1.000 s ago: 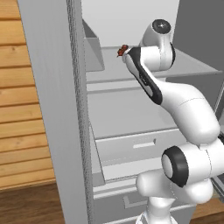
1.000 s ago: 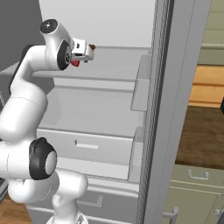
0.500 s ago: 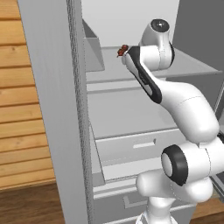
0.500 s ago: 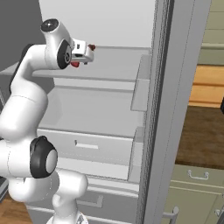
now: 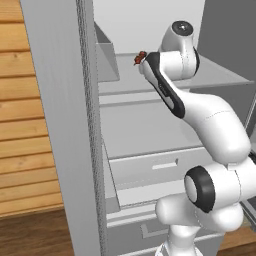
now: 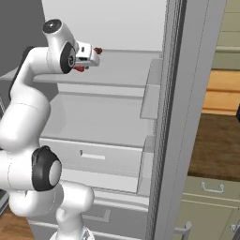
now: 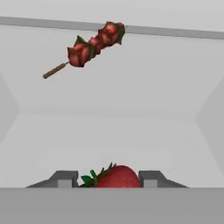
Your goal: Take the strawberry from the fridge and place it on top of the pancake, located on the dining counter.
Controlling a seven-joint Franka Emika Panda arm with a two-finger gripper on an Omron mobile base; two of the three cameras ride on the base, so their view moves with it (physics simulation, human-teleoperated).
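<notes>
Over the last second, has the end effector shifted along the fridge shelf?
No. The end effector sits at the same spot above the fridge shelf's front edge; its fingers are still open on either side of the strawberry.

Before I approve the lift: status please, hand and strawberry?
Hand on fridge shelf, fingers either side of strawberry. Grip not confirmed. Kebab skewer beyond, clear of it.

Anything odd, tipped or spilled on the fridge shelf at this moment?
Nothing stands out. The strawberry sits between the gripper fingers on the fridge shelf, and a skewer lies flat farther back. No spill or damage shows.
</notes>
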